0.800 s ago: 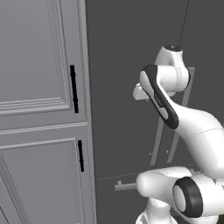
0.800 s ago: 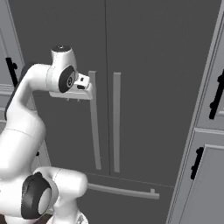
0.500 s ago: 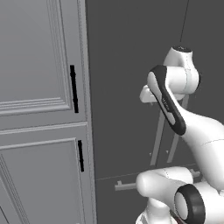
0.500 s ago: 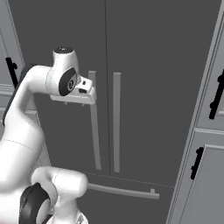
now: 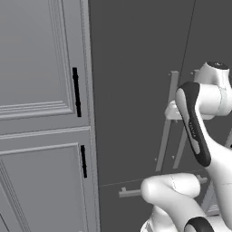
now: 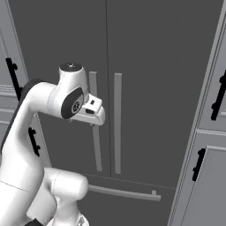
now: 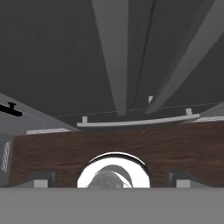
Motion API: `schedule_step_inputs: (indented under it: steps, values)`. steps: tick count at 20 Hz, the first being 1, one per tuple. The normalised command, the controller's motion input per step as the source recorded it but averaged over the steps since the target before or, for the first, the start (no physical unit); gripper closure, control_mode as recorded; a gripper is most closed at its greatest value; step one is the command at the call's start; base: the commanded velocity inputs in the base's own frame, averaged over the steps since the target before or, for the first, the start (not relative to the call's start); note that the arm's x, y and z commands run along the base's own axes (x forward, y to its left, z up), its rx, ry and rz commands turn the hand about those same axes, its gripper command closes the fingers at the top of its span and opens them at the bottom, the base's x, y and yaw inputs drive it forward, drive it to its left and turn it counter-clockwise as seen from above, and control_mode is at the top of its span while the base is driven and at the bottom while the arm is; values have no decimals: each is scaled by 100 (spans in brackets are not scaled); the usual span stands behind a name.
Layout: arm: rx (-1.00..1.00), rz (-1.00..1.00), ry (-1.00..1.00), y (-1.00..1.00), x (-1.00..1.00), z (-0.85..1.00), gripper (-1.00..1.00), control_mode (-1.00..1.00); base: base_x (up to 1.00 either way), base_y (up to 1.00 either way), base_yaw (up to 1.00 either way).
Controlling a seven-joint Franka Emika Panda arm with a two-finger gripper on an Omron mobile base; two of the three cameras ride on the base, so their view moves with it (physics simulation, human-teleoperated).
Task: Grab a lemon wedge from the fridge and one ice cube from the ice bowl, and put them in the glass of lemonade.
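Observation:
The fridge (image 5: 136, 68) (image 6: 154, 53) is a tall dark grey front with both doors shut, so the lemon wedge is hidden. Two long pale bar handles run down its middle: the left door handle (image 6: 95, 137) and the right door handle (image 6: 117, 123). My gripper (image 6: 92, 115) (image 5: 173, 111) hovers just in front of the left handle's upper part, tilted downward. In the hand view the gripper (image 7: 111, 181) is open, with its fingertips (image 7: 41, 179) far apart and nothing between them. The glass of lemonade and the ice bowl are out of view.
Light grey panelled cabinets (image 5: 41, 90) with short black handles (image 5: 76, 92) flank the fridge on the left, and more cabinets (image 6: 212, 154) stand on the right. A horizontal drawer handle (image 6: 123, 193) (image 7: 135, 121) crosses the fridge's lower part. Brown wooden floor (image 7: 52, 153) lies below.
The hand has moved lower and closer to the fridge's left door handle, with the upper arm swinging back. The base and the fridge doors have stayed still.

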Motion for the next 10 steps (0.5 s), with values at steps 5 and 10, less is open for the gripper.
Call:
schedule_step_inputs:
  steps: [5, 10]
  values:
    - [0, -2, 3, -2, -22, -17, -100, -100, 0, 0, 0]
    - [0, 0, 2, 0, -35, -16, -100, -100, 0, 0, 0]
